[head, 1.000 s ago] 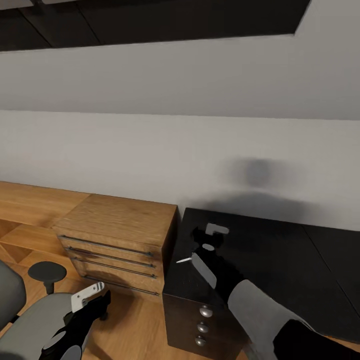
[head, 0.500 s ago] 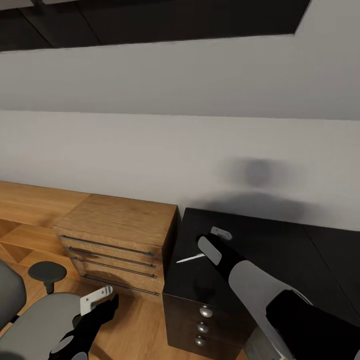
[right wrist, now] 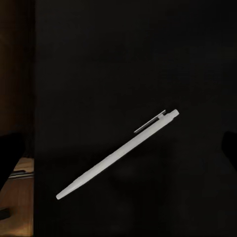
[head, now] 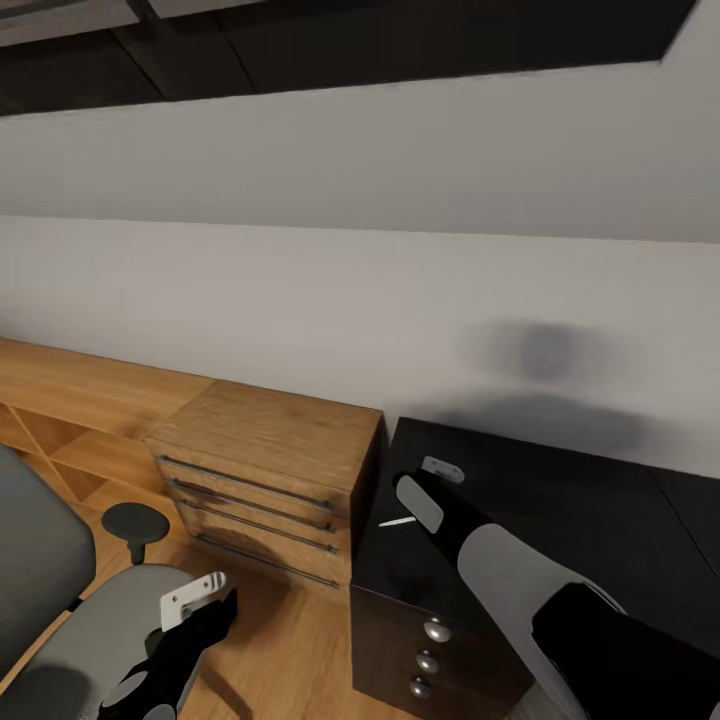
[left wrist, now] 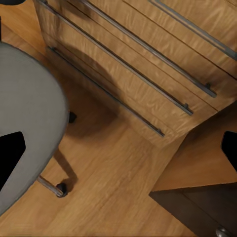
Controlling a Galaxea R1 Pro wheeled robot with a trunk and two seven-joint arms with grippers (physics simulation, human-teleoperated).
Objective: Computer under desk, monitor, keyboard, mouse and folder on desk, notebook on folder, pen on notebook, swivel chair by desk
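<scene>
- Pen [right wrist: 118,153]: a white pen lying flat on the black top of the desk [head: 560,500], near the desk's left edge; in the head view it appears as a thin white sliver [head: 397,522] just left of the right gripper.
- Right gripper [right wrist: 118,148]: poised above the pen, not touching it. In the right wrist view the two dark fingertips [right wrist: 11,150] sit at opposite edges of the picture with the pen between them, so the fingers are spread wide.
- Right arm, head view: reaches forward over the desk's drawer unit, whose three round knobs [head: 428,660] face the camera.
- Left gripper [left wrist: 118,153]: hangs low over the wooden floor [left wrist: 123,177], beside the grey seat of the swivel chair [head: 90,620]. Its dark fingertips sit at the far edges of the left wrist view, apparently spread with nothing between them, though little of them is visible.
- Wooden dresser [head: 270,470]: stands against the wall just left of the desk, with long bar handles across its drawers.
</scene>
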